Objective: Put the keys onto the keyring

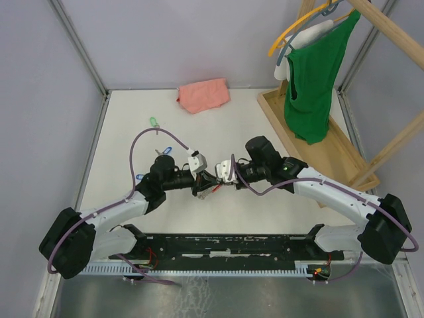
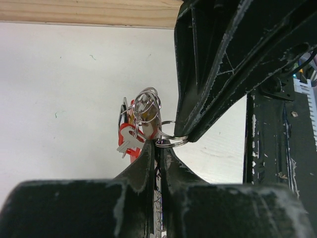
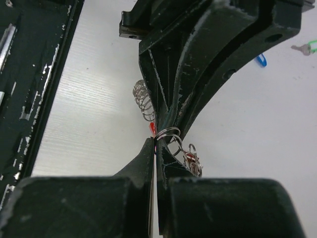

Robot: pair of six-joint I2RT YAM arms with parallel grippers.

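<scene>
The two arms meet in the middle of the white table (image 1: 119,139). The left gripper (image 2: 157,148) has its fingers pressed tight together. They pinch a thin silver keyring (image 2: 172,139) right at the tips. The right gripper (image 3: 155,145) comes in from the other side, nose to nose with the left one. Its fingers are pressed together too, and they nip the same keyring on its other side. So both grippers hold the one ring between them.

A bunch of small rings (image 2: 146,101) hangs by the keyring. A red tag (image 2: 130,151) with a silver bit on it sits next to them, close to the left fingertips.

The keys lie loose on the table. The green key (image 1: 154,122) is far back on the left side. The blue key (image 1: 167,150) is nearer, just behind the left arm. Both keys are well apart from the two grippers and the ring.

A pink cloth (image 1: 203,95) lies at the back of the table. A green shirt (image 1: 310,79) hangs on a hanger at the back right, above a wooden tray (image 1: 344,156)
</scene>
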